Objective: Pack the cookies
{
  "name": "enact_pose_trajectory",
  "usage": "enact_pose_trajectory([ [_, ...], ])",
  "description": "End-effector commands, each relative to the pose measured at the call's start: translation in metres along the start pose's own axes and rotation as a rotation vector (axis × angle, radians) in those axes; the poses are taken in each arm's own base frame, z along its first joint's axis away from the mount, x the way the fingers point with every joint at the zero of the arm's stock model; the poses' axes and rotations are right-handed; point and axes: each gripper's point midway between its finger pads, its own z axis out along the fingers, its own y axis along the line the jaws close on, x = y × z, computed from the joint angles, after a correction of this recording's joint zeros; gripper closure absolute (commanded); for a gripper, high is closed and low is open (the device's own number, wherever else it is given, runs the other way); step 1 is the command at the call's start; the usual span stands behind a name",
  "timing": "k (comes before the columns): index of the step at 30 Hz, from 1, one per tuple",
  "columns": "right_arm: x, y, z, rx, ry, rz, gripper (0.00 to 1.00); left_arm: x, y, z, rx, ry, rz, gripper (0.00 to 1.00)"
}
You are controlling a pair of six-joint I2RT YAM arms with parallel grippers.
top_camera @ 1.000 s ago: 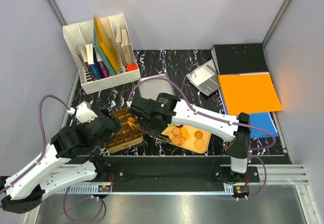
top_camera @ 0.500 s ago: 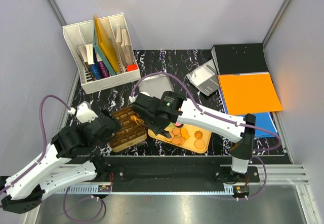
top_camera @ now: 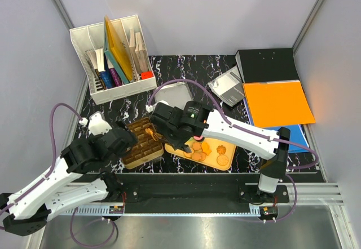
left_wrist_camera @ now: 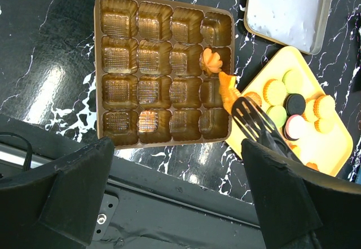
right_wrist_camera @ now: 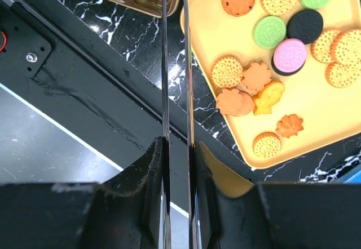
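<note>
The cookies (right_wrist_camera: 282, 40) lie on a yellow plate (right_wrist_camera: 316, 119), in tan, orange, green, pink and black. A brown compartment tray (left_wrist_camera: 98, 63) sits to the left of the plate (top_camera: 214, 161). One orange flower-shaped cookie (left_wrist_camera: 211, 61) sits in a cell on the tray's right side. My right gripper (right_wrist_camera: 176, 147) is shut on black tongs (right_wrist_camera: 164, 63). The tongs (left_wrist_camera: 254, 119) reach to the tray's right edge with an orange cookie (left_wrist_camera: 227, 88) at their tip. My left gripper (left_wrist_camera: 177, 181) hangs open and holds nothing, over the tray's left side.
A metal tin lid (top_camera: 172, 96) lies behind the tray. A white desk organizer (top_camera: 113, 57) stands at the back left. An orange folder (top_camera: 277, 103) and a black binder (top_camera: 265, 64) are stacked at the right.
My right arm has risen slightly with the tongs, its grip a touch tighter. The left arm has barely moved and stays open.
</note>
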Motion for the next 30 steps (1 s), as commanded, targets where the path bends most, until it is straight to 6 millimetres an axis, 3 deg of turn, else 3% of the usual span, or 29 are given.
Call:
enact_pose_trajectory([
  [1,-0.013,0.014,-0.007,-0.061,-0.065,0.013,0.81,-0.001,-0.008,0.0,0.023,-0.002,-0.003,0.01],
  [5,-0.013,0.017,0.005,-0.06,-0.043,-0.003,0.67,-0.001,-0.009,0.0,0.023,-0.001,-0.002,0.01],
  [7,-0.014,0.017,0.006,-0.058,-0.043,-0.003,0.56,0.0,-0.008,0.001,0.021,0.001,-0.001,0.01],
  [10,-0.017,0.015,0.003,-0.046,-0.06,0.002,0.49,0.001,-0.007,0.001,0.02,0.002,-0.004,0.01],
  [24,-0.019,0.002,-0.011,-0.006,-0.104,0.022,0.57,0.003,-0.012,0.004,0.019,0.006,0.006,0.01],
  [30,-0.027,-0.01,-0.027,0.037,-0.155,0.042,0.62,0.002,-0.012,0.004,0.019,0.004,0.008,0.01],
])
